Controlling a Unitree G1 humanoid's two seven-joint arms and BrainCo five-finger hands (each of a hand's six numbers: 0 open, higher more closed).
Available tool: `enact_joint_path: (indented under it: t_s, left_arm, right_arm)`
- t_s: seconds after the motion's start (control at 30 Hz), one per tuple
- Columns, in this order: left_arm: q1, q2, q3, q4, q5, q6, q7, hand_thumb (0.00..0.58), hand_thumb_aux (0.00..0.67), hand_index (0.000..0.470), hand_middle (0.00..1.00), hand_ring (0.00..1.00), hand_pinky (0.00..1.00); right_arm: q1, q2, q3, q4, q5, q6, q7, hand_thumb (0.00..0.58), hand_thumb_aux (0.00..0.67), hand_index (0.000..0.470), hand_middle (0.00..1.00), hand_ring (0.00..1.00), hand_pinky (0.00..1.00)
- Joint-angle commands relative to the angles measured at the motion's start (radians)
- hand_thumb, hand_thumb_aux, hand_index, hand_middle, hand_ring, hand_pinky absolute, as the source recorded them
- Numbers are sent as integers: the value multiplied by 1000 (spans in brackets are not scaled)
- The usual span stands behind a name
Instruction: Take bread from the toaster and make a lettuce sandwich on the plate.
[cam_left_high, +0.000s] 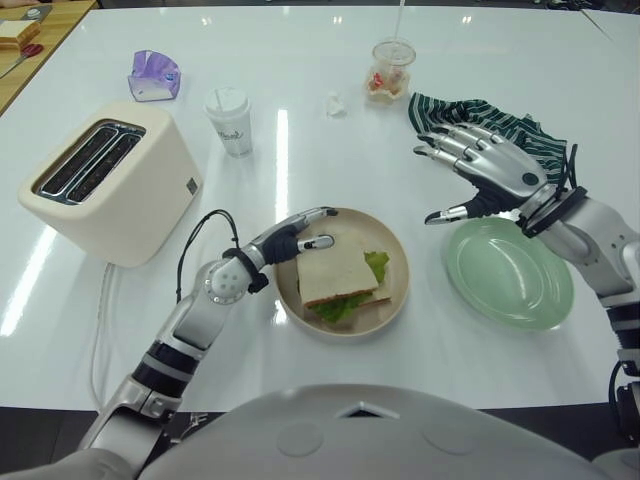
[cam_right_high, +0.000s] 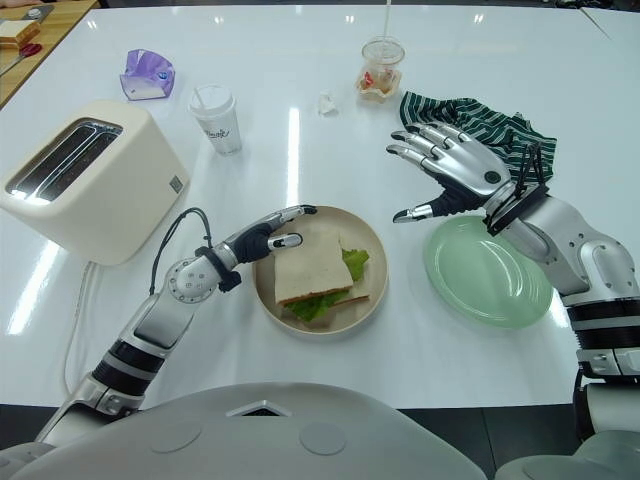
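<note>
I am watching the finished lettuce sandwich (cam_left_high: 340, 278) sitting on the beige plate (cam_left_high: 398, 300) at the centre of the frame, on the white bench (cam_left_high: 300, 160). Green lettuce (cam_left_high: 377, 265) is sticking out at the right side and along the lower left edge, between the two bread slices.

The left robot hand (cam_left_high: 295, 238) is hovering over the plate's upper left rim. It is released, with its fingers stretched out across the rim and the thumb tip hovering over the top slice's upper left corner; it is not gripping anything.

The right robot hand (cam_left_high: 480, 165) is hovering at the right of the frame, also released, with fingers spread and pointing left. It is sitting between the striped cloth (cam_left_high: 500, 120) above it and the pale green plate (cam_left_high: 510, 280) below it, and its thumb is reaching over that plate's upper left rim.

The cream toaster (cam_left_high: 110, 190) is standing at the left of the frame with its slots facing up, well apart from the beige plate, and its white cord (cam_left_high: 98, 340) is trailing down the bench toward the lower left.

Further up the frame a lidded paper cup (cam_left_high: 231, 122) is standing just right of the toaster. A purple tissue pack (cam_left_high: 153, 75) is lying at the upper left, a clear plastic cup (cam_left_high: 390, 68) with a straw is standing at the upper centre, and a crumpled scrap (cam_left_high: 335, 103) is lying near it.
</note>
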Motion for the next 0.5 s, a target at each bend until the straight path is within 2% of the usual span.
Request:
enact_joint_path:
  t_s: [0.03,0.13,0.27,0.37,0.4,0.43,0.47,0.5]
  left_arm:
    - [0,-15,8,-15,19,15,14,0,0,0,0,0,0]
    - [-6,-35,53,-101,10,22,50,0,0,0,0,0,0]
    - [-46,-85,162,-256,-14,-25,146,0,0,0,0,0,0]
    - [-93,-113,317,-417,-103,7,198,0,0,0,0,0,0]
    - [-108,-104,382,-469,-145,22,199,472,381,267,0,0,0]
    - [-114,-82,441,-511,-190,28,187,580,670,470,565,565,565]
    - [-105,-48,491,-544,-233,33,156,580,670,470,1000,1000,1000]
    - [-90,-18,530,-564,-268,32,126,580,670,470,1000,1000,1000]
  right_arm:
    - [-6,13,18,6,-5,-1,-2,0,0,0,0,0,0]
    - [-6,17,21,4,-3,-2,-3,0,0,0,0,0,0]
    - [2,20,21,6,6,-2,-5,0,0,0,0,0,0]
    - [25,33,16,-15,67,-5,20,0,0,0,0,0,0]
    - [41,37,14,-34,102,-5,40,9,5,4,67,67,67]
    - [58,40,11,-56,147,-5,63,458,363,254,478,478,478]
    - [76,42,8,-83,202,-2,92,580,670,470,925,925,925]
    - [93,42,6,-111,255,3,124,580,670,470,1000,1000,1000]
